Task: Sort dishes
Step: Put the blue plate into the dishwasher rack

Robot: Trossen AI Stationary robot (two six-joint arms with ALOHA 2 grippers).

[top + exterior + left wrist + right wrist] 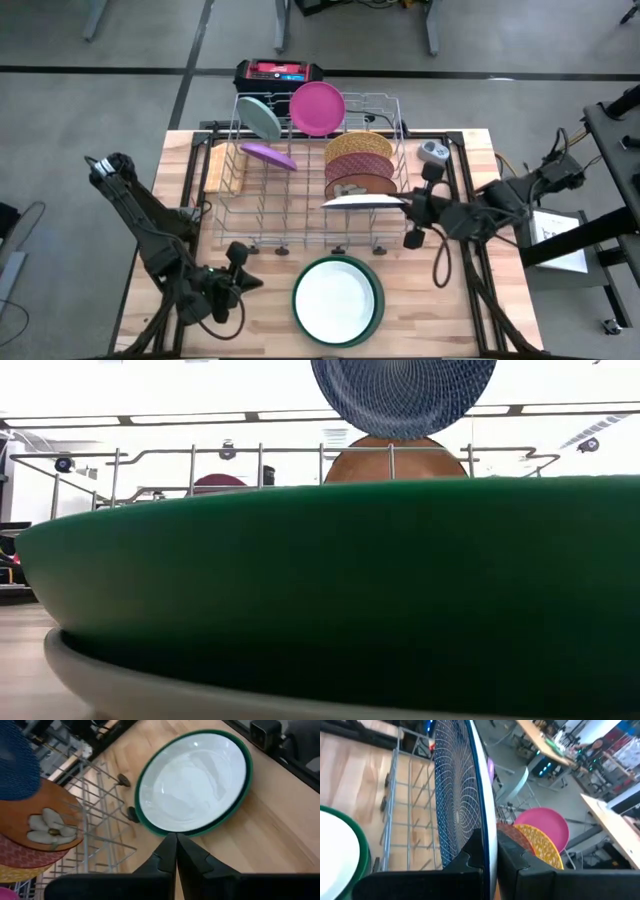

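White plate [336, 298] on green plate [374, 272]; blue web-patterned plate [455, 800]; pink plate [317, 107].

A light wooden desk [455, 310] is standing on a grey floor [90, 100] crossed by dark seam lines. Metal legs of other furniture [432, 30] are showing at the far edge. Long ceiling light strips [190, 418] are glowing across the room beyond the desk.
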